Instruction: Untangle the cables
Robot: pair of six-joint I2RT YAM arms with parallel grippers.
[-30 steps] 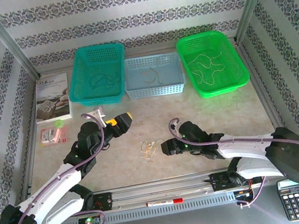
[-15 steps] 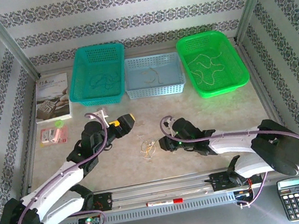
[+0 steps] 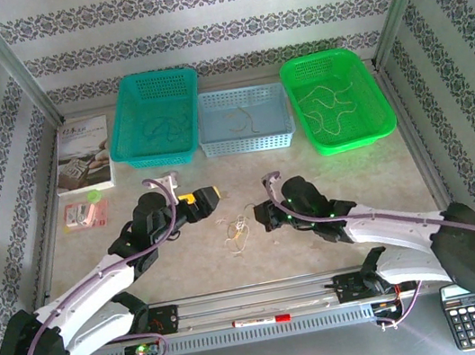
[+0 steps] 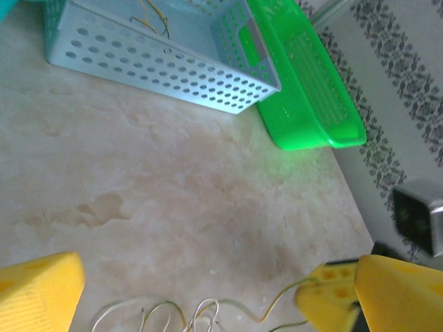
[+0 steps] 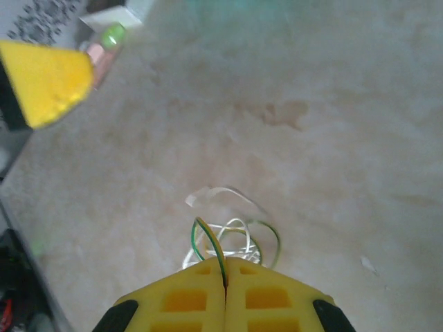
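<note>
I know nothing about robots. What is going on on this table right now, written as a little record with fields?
cables: small tangled bundle on the table between the arms
right gripper: shut, pinching one yellow-green strand of the bundle
left gripper: open, close beside the bundle
teal basket: a few loose strands inside
pale blue basket: a strand or two inside
green basket: several strands inside
table edges: booklet far left, calculator near right

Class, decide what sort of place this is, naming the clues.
Probably a robot training bench: two arms bolted at a walled table's edge, three sorting baskets behind, a cable tangle by the grippers.
</note>
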